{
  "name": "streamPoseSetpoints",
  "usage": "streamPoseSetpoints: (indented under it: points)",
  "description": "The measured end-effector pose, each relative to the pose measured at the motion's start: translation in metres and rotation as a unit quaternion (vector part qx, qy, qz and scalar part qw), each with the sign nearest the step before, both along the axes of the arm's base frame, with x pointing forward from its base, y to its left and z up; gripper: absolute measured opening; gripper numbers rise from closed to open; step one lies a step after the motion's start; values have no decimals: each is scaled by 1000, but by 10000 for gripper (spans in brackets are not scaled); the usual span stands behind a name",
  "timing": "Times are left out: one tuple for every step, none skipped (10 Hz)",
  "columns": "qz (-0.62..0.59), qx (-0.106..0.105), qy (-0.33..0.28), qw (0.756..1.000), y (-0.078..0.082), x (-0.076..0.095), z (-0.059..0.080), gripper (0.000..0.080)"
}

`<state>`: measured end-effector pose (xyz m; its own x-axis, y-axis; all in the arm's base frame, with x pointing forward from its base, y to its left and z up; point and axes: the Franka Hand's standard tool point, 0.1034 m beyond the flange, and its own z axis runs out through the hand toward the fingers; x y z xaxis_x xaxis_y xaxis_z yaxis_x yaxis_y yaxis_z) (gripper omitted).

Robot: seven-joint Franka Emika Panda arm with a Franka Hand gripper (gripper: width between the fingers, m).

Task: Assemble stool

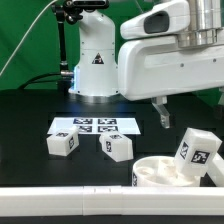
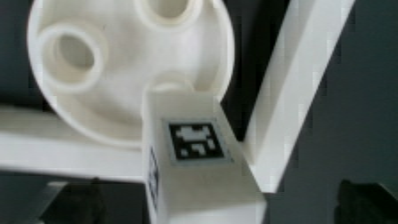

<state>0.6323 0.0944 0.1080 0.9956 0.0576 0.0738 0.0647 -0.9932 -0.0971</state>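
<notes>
Hidden: near rim of the seat (image 1: 160,172), behind the long white bar (image 1: 60,205). Undetermined: whether the leg by the seat (image 1: 197,150) stands on the rim or just behind it. Cut off: my arm (image 1: 165,40), at the exterior view's right. Plain to see: my gripper (image 1: 161,113), its jaws open. Too small: tag patterns on the marker board (image 1: 95,125). Wrist view: the seat (image 2: 107,60) blurred, cut by the picture's edge, partly behind the leg by the seat (image 2: 192,165), which also runs out of the picture.

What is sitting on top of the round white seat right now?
One tagged leg leans tilted on the seat near its edge. Open holes show beside it. The leg covers its own lower end, so whether it sits in a hole cannot be seen.
</notes>
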Motion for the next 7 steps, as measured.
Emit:
streamPoseSetpoints:
  points:
    - [-32, -18, 14, 999, 1, 0, 0, 648]
    - [-48, -24, 17, 998, 2, 4, -2, 648]
    - [-38, -26, 8, 999, -6, 9, -4, 648]
    - [-39, -26, 8, 999, -6, 9, -4, 648]
    - [-38, -25, 8, 999, -5, 9, -5, 648]
    - [-38, -25, 9, 999, -5, 9, -5, 648]
    - [-38, -26, 10, 999, -5, 8, -6, 648]
